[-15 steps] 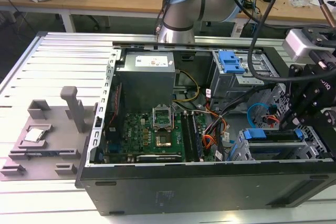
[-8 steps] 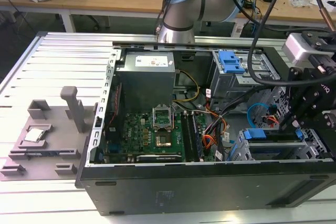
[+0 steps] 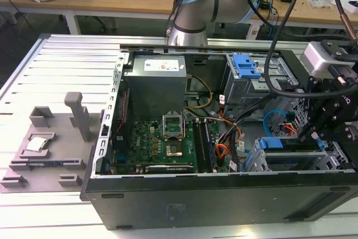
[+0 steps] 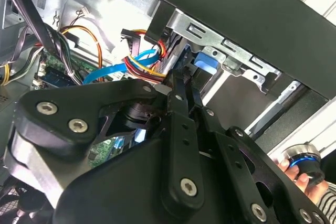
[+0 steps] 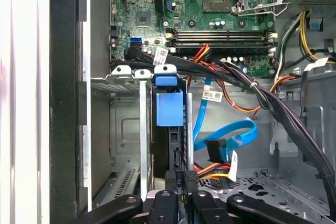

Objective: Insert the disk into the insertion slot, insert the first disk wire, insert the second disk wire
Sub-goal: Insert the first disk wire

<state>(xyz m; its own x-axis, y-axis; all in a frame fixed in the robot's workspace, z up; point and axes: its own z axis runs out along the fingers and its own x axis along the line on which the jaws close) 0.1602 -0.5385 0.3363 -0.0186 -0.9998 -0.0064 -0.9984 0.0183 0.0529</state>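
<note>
The disk [image 5: 169,109] sits inside the slot [image 5: 126,129] of the open computer case [image 3: 224,205] on the tabletop, its blue handle towards the circuit board [image 5: 210,3]. The end effector [image 5: 179,178] is at the disk's other end, its fingers narrow and pinched, as far as shows, on a black plug [image 5: 190,173] trailing red, yellow and orange wires. A blue cable [image 5: 231,135] lies loose just beside it.
</note>
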